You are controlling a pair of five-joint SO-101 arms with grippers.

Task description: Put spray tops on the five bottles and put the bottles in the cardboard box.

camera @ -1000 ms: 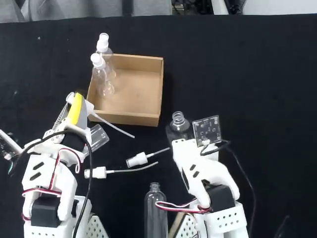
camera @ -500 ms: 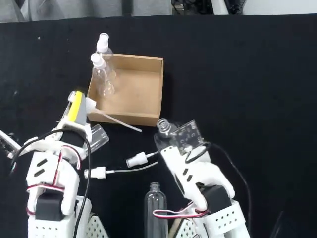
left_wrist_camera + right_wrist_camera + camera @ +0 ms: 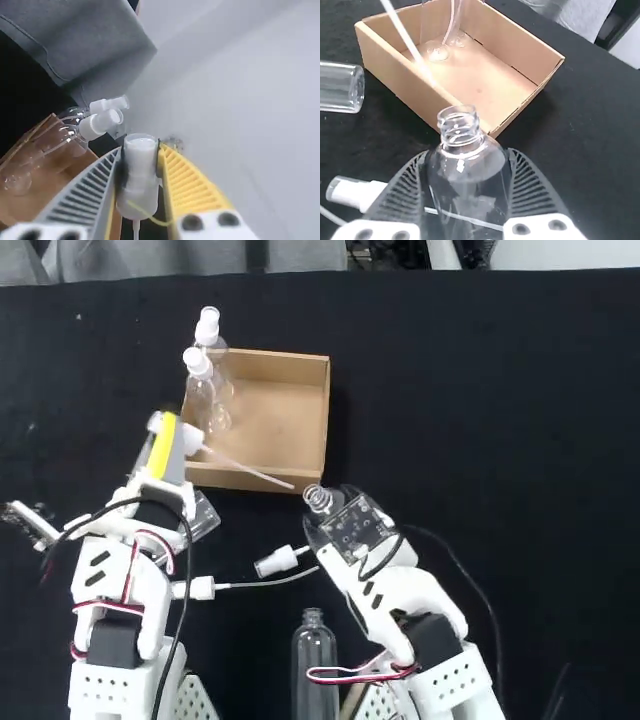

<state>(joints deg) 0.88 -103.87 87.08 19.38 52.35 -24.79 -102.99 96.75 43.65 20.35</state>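
My left gripper (image 3: 176,441) is shut on a white spray top (image 3: 137,170), held above the near left corner of the cardboard box (image 3: 304,430). The top's thin tube (image 3: 250,474) slants over the box's front wall toward the right arm. My right gripper (image 3: 326,517) is shut on a clear open-necked bottle (image 3: 463,152), tilted so that its neck (image 3: 316,498) lies just past the tube's end. Two capped bottles (image 3: 206,386) stand in the box's far left corner.
Two loose spray tops (image 3: 276,562) (image 3: 196,588) with tubes lie on the black table between the arms. An uncapped bottle (image 3: 200,516) lies beside the left arm. Another open bottle (image 3: 313,665) lies at the front edge between the two bases.
The left gripper has edged the spray top slightly back over the box's front wall. The right gripper has swung left and tilted its bottle toward the tube's tip.
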